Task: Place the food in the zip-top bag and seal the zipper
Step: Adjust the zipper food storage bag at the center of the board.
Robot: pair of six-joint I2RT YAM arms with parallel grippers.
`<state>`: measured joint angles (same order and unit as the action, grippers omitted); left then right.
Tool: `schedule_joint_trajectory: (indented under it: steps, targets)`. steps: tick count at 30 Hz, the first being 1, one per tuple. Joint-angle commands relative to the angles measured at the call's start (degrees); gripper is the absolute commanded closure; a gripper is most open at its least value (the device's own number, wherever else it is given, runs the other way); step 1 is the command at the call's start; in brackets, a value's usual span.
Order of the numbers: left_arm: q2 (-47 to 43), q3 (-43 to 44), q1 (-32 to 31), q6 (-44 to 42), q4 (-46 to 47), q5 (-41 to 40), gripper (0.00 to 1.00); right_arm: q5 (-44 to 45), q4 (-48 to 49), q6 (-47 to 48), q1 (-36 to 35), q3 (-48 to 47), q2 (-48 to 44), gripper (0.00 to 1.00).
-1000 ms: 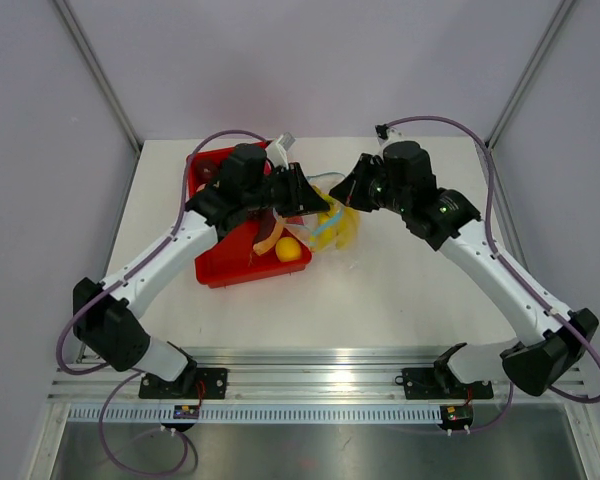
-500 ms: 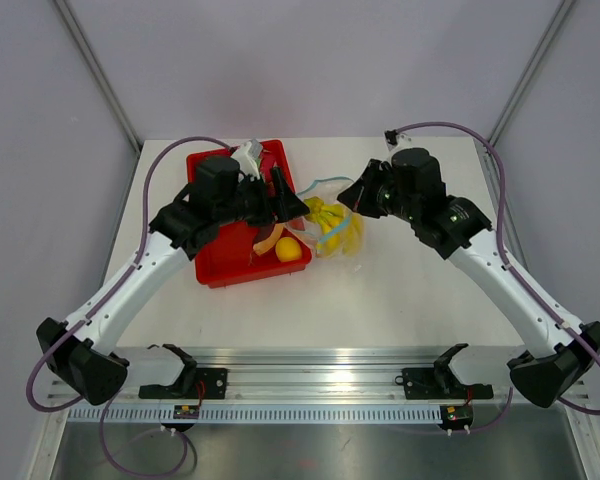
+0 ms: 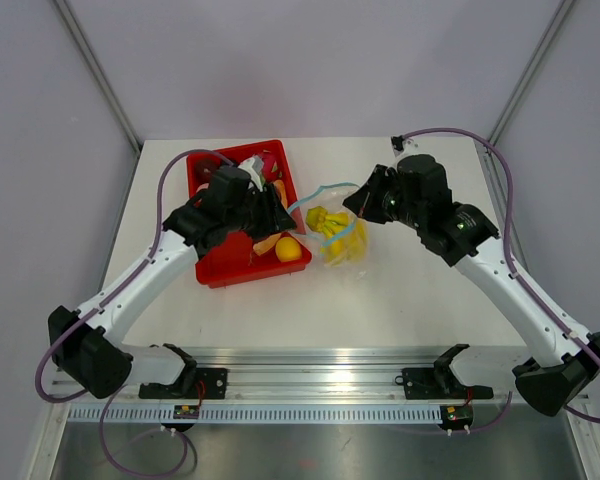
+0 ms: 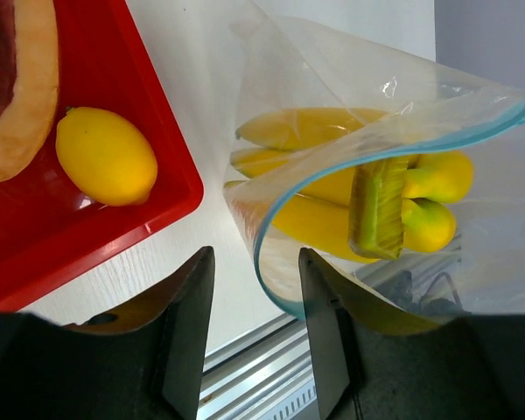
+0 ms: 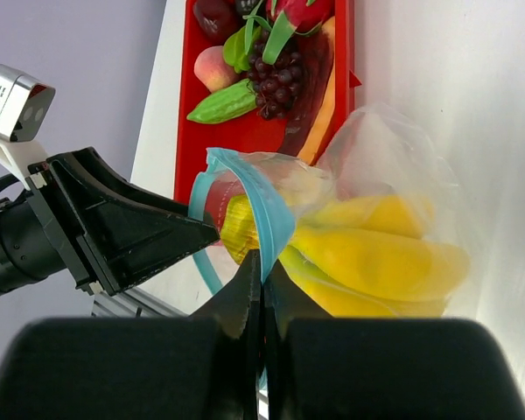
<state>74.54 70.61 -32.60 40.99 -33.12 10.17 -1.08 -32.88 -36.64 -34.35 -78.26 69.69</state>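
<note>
The clear zip-top bag (image 3: 340, 235) lies right of the red tray (image 3: 215, 270), mouth up, with the yellow banana bunch (image 4: 332, 188) inside. My right gripper (image 5: 262, 262) is shut on the teal zipper (image 5: 276, 219) and holds that edge up. My left gripper (image 4: 255, 337) stands open low at the bag's mouth. The near loop of the zipper (image 4: 267, 271) hangs between its fingers, close to the right finger (image 4: 324, 324). More food stays in the tray: a lemon (image 4: 105, 156), a papaya slice (image 4: 22, 96), purple grapes (image 5: 276, 74) and a green piece (image 5: 223, 103).
The tray's far end also holds a peach (image 5: 212, 68) and a dark red fruit (image 5: 214, 13). The aluminium rail (image 3: 320, 365) runs along the table's near edge. Grey walls close in the back and both sides.
My left gripper let go of the bananas, now inside the bag, and drew back towards the tray. Its jaws opened wide and have partly closed again. The right gripper kept its pinch on the zipper.
</note>
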Motion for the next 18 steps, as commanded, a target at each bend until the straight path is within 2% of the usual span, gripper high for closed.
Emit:
schedule_joint_trajectory:
  steps: [1,3,4,5,6,7,8,13,18]
  targets:
    - [1.39,-0.39,0.08,0.23,3.94,1.95,0.53,0.73,2.12,0.35,0.42,-0.14,-2.37,1.0]
    - [2.09,-0.38,0.08,0.23,4.12,2.65,0.54,2.21,2.04,0.52,0.33,-0.05,-2.63,1.0]
    - [2.36,-0.65,-0.01,0.4,4.29,2.92,0.6,2.4,1.77,0.43,0.33,0.04,-2.72,1.0]
    - [2.71,-0.82,-0.01,0.75,5.17,3.7,0.75,2.4,1.68,0.52,0.33,0.12,-2.89,1.0]
    - [2.97,-1.08,-0.09,0.93,5.52,3.97,0.86,3.1,1.51,0.69,0.33,0.12,-2.98,1.0]
    - [3.24,-1.0,-0.36,1.02,5.79,4.32,0.95,3.54,0.98,0.87,0.33,0.21,-3.16,1.0]
    - [3.68,-0.74,-0.53,1.11,6.05,4.76,1.0,3.98,0.72,0.96,0.33,0.21,-3.16,1.0]
    - [8.59,2.86,-4.74,1.37,7.81,6.26,1.0,11.53,-3.23,3.24,1.03,1.18,-2.98,1.0]
    - [13.96,14.81,-8.18,0.49,6.14,10.65,1.0,16.1,-10.08,7.54,2.44,-7.07,-2.89,1.0]
